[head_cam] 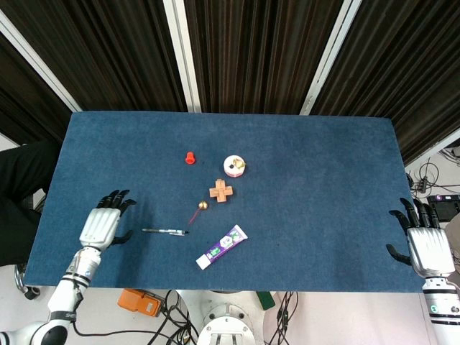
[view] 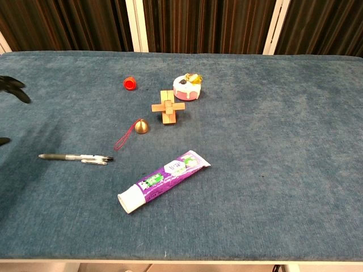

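My left hand [head_cam: 100, 226] hovers lower left, fingers spread and empty, the pen [head_cam: 164, 231] just right of it (right hand [head_cam: 425, 249] apparently open, far right).

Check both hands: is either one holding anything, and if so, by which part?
Nothing is held. The left hand hangs open over the table beside the pen, not touching it. The right hand is open at the table's right edge.

- The purple and white toothpaste tube [view: 164, 181] is carrying a printed label with green marks, but the letters are too small to read.
- No other thing is showing any readable text or number.
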Available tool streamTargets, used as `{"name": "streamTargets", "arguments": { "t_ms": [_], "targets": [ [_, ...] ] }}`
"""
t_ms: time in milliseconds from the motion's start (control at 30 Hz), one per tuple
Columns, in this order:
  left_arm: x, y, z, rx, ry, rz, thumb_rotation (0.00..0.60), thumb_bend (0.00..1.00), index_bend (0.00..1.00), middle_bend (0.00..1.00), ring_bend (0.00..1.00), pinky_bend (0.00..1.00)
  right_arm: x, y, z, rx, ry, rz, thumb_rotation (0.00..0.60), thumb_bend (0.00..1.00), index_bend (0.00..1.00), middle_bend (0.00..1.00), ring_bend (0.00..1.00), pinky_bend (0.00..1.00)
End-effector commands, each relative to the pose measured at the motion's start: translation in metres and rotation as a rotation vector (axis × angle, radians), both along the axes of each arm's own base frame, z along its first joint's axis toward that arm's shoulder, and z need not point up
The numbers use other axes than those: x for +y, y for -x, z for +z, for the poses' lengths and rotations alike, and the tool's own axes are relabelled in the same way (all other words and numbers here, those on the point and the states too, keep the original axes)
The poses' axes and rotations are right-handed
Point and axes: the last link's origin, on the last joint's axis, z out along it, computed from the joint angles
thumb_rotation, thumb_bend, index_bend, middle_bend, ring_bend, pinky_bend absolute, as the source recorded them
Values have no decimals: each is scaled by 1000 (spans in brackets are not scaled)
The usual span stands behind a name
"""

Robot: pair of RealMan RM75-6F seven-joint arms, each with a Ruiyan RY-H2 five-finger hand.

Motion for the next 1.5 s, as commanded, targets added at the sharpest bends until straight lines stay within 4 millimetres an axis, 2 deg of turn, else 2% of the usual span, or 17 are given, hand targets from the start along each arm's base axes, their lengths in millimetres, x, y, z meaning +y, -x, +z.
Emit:
{"name": "streamTargets", "arguments": {
  "t_ms": [33, 167, 400, 733, 1100, 1500],
  "targets": [
    [8, -5, -14, 4, 11, -3, 600, 243, 270, 59, 0, 127, 0, 0, 0, -8, 2, -5, 600, 360, 315, 131, 59, 110],
    [10, -6, -25, -1, 1, 8, 600, 248, 314, 65, 0, 127, 0, 0, 0, -11, -6, -8, 600, 361, 315, 131, 58, 107],
    [7, -5, -32, 2, 15, 41, 600, 265, 380, 68, 0, 127, 0, -1, -2, -5, -9, -8, 600, 361, 315, 131, 58, 106],
    [-5, -17, -36, 18, -21, 56, 600, 270, 401, 68, 0, 122, 0, 0, -1, -5, -4, -18, 600, 361, 315, 131, 59, 105],
    [-7, -26, -59, 43, 17, 53, 600, 271, 402, 68, 0, 122, -1, 0, -1, -3, -5, -20, 600, 360, 315, 131, 58, 105],
    [-3, -33, -79, 71, 47, 32, 600, 278, 461, 75, 0, 122, -1, 0, -2, -1, -11, -16, 600, 361, 315, 131, 59, 105]
  ]
}}
